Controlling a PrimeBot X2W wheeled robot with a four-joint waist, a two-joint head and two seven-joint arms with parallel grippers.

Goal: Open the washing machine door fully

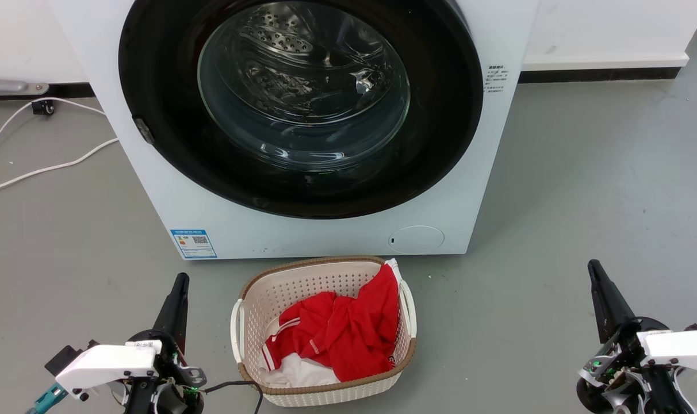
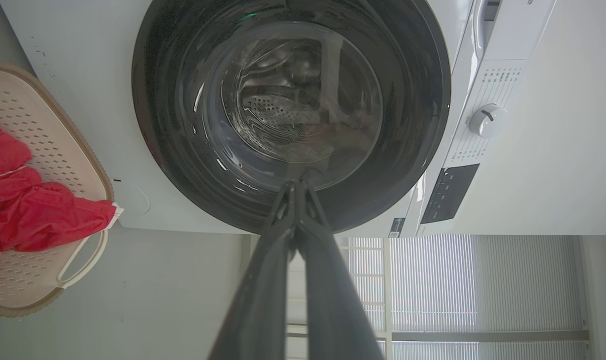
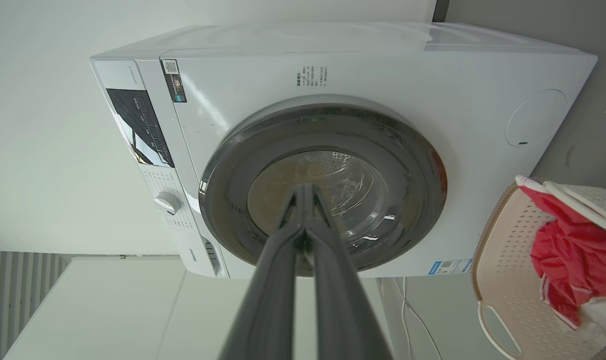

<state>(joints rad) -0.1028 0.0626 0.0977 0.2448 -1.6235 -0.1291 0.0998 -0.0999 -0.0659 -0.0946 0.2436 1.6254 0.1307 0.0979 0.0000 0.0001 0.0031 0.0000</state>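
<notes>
The washing machine door (image 1: 153, 69) is a wide glossy black rim around a bulging glass bowl, lying flush against the white machine (image 1: 153, 190), closed. A small latch nub (image 1: 144, 130) sits on the rim's left side. The door (image 2: 173, 165) faces my left wrist camera, and the door (image 3: 413, 165) also faces the right one. My left gripper (image 1: 181, 280) rests low at the lower left, shut and holding nothing, well short of the machine. My right gripper (image 1: 593, 265) is at the lower right, also shut and holding nothing. In both wrist views the fingertips (image 2: 295, 186) (image 3: 305, 189) meet.
A cream perforated basket (image 1: 302, 276) with red and white clothes (image 1: 348, 333) stands on the grey floor in front of the machine, between my arms. White cables (image 1: 43, 169) trail on the floor at the left. A round white flap (image 1: 416, 239) sits low on the machine's front.
</notes>
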